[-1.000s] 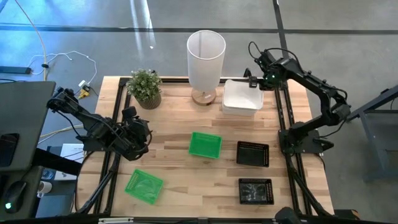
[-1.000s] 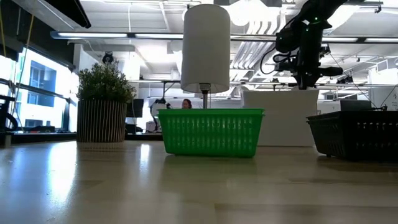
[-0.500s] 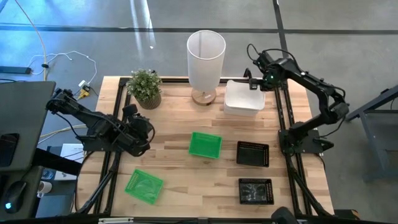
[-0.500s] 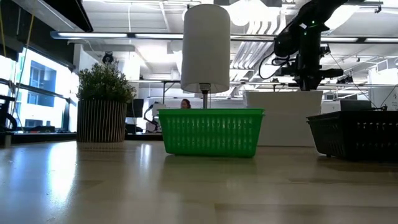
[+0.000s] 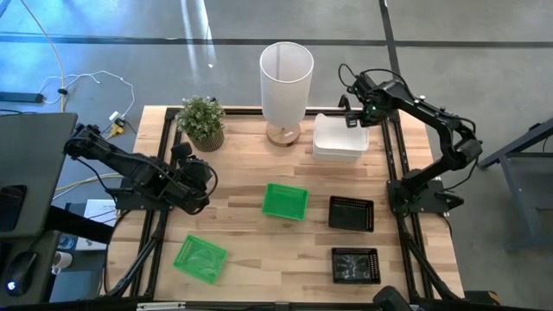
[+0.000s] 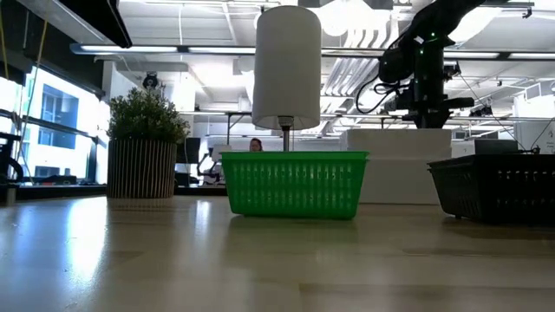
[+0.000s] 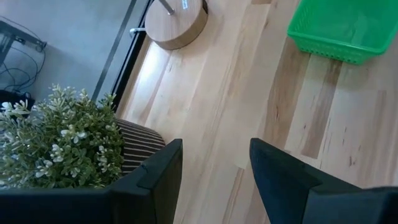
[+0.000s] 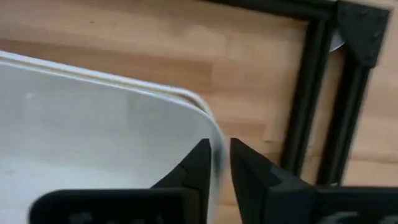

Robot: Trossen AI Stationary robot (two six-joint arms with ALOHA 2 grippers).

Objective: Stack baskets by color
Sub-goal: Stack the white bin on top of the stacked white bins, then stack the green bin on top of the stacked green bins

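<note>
Fingers of the right gripper [image 8: 215, 163] straddle the rim of the white baskets [image 5: 338, 138], nearly closed on it, at the table's far right. We note the left gripper [image 7: 213, 163] spread and empty, near the plant [image 5: 203, 122] at left.

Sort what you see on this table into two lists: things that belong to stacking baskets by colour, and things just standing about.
Job:
- white baskets, stacked, right gripper at the rim
- green baskets and
- black baskets and

Standing about:
- potted plant
- tall white lamp
</note>
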